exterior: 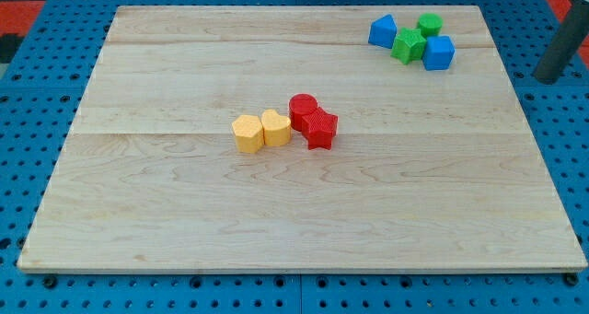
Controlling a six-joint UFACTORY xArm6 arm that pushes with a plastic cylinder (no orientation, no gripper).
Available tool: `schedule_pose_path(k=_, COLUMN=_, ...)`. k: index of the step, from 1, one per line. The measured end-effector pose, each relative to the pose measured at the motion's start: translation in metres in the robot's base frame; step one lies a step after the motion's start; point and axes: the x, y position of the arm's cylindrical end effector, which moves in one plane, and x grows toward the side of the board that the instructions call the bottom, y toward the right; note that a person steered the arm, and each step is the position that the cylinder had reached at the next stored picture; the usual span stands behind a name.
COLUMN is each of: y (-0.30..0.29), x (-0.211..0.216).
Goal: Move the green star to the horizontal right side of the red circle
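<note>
The green star (409,46) lies near the view's top right on the wooden board (184,203), packed between a blue block (382,30) on its left, a green circle (429,24) above it and a blue cube (439,52) on its right. The red circle (303,110) sits near the board's middle, touching a red star (321,129) at its lower right. My tip (549,76) is off the board past its right edge, well to the right of the blue cube and touching no block.
A yellow heart (275,128) and a yellow hexagon (247,133) sit in a row just left of the red circle. A blue perforated table (28,167) surrounds the board.
</note>
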Motion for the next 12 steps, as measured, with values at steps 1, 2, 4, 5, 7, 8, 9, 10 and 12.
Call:
schedule_pose_path(k=1, y=0.0, x=0.0)
schedule_pose_path(k=2, y=0.0, x=0.0)
schedule_pose_path(k=4, y=-0.004, x=-0.01)
schedule_pose_path(k=5, y=-0.019, x=-0.016)
schedule_pose_path(k=7, y=-0.095, x=-0.091)
schedule_pose_path(k=8, y=-0.189, x=-0.094)
schedule_pose_path(k=9, y=-0.286, x=-0.054)
schedule_pose_path(k=10, y=-0.3, x=-0.035)
schedule_pose_path(k=12, y=-0.319, x=-0.034)
